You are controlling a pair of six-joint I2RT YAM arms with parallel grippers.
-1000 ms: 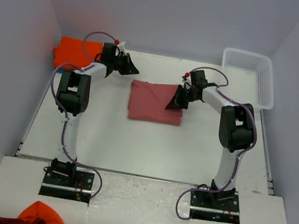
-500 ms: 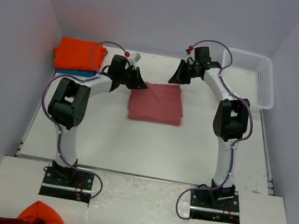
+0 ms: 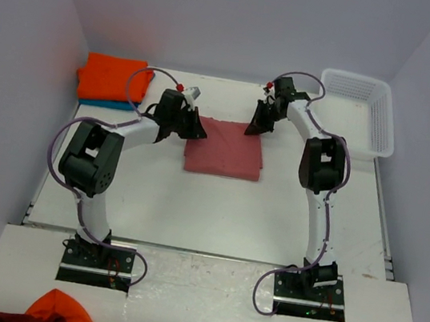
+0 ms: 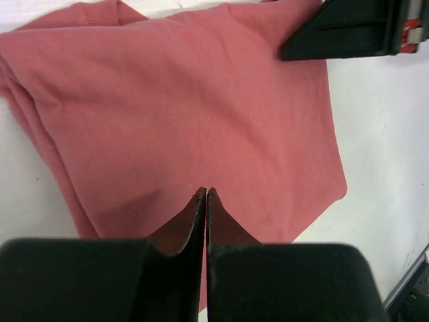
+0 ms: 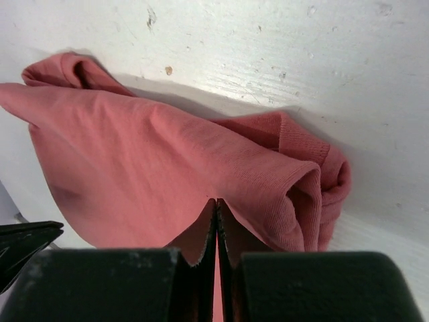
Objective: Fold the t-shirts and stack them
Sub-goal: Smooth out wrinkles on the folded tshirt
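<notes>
You have the salmon-red t-shirt [image 3: 225, 148] lying folded at the middle of the tabletop [image 3: 216, 210]. Your left gripper [image 3: 202, 135] is at its eleven o'clock corner and your right gripper [image 3: 249, 130] at its one o'clock corner. Each has its jaws pressed together over the cloth; whether either pinches it, you cannot tell. At ten o'clock the orange t-shirt [image 3: 112, 78] lies on the teal t-shirt [image 3: 112, 103].

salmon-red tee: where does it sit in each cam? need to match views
Top external: salmon-red t-shirt, folded, at the centre of the table.
Left wrist: the shirt fills most of the frame.
Right wrist: across the middle, rolled edge right.
Shared landmark: right pincer, at the shirt's far right corner from above, top right in left wrist, bottom centre in its own.
</notes>
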